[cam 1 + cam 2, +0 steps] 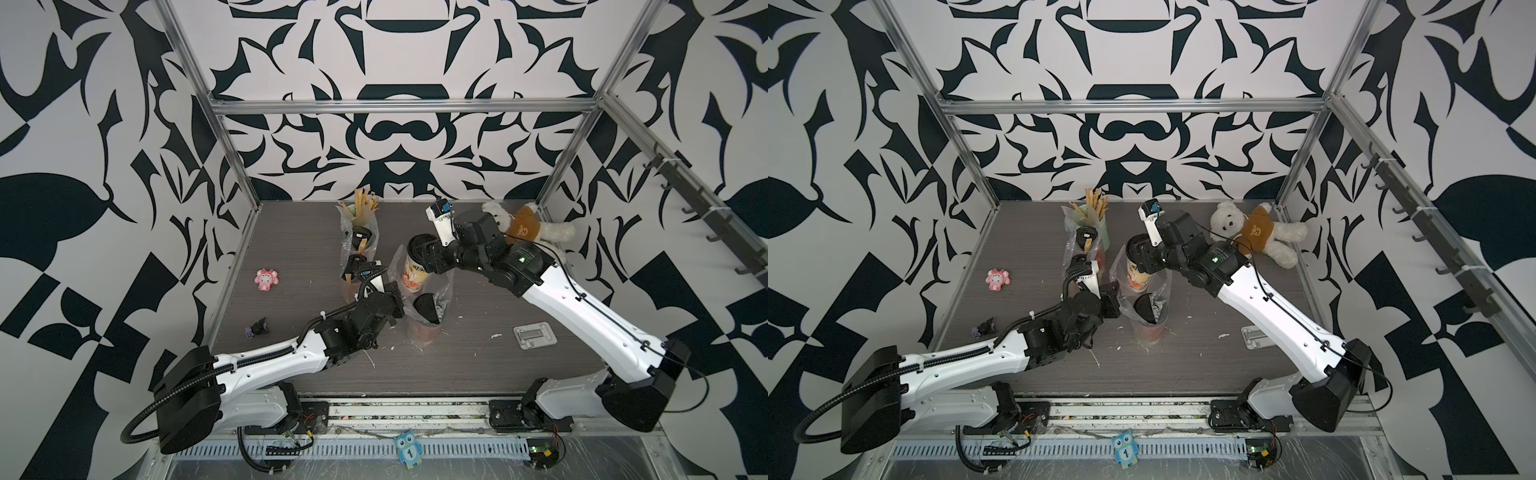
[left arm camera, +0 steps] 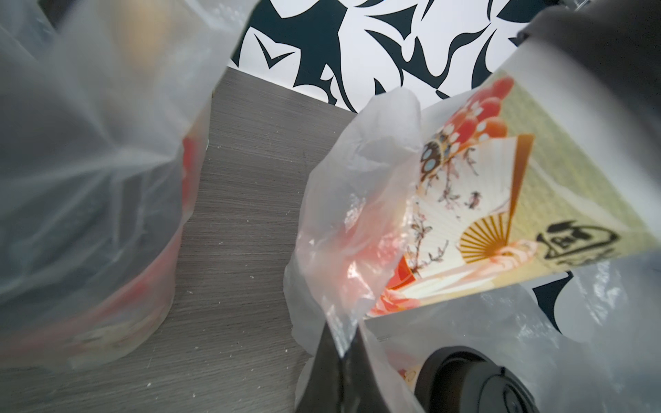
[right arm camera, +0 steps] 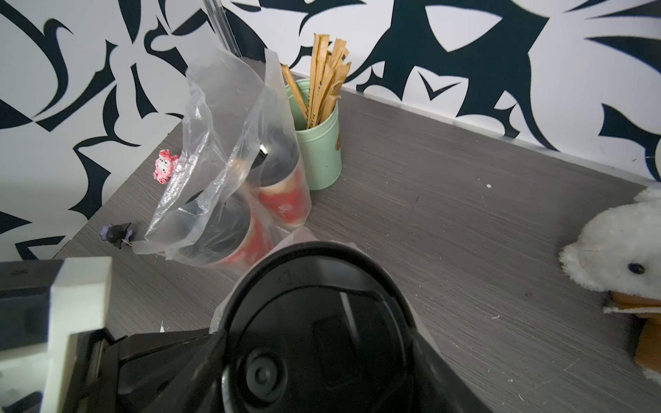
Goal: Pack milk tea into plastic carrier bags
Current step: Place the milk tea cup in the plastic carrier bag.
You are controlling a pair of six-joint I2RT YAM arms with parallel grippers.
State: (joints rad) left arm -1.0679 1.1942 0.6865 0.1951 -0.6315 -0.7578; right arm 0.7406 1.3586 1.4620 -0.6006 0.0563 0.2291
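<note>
My right gripper is shut on the cream-yellow milk tea cup, holding it tilted at its black lid over the mouth of the near plastic carrier bag. A red milk tea cup with a black lid stands in that bag. My left gripper is shut on the bag's rim and holds it up. In the left wrist view the cream cup is partly inside the plastic. The far carrier bag holds two red cups.
A mint-green holder of brown sticks stands just behind the far bag. A white teddy lies at the back right under my right arm. A pink toy and a dark toy lie left. A grey plate lies right.
</note>
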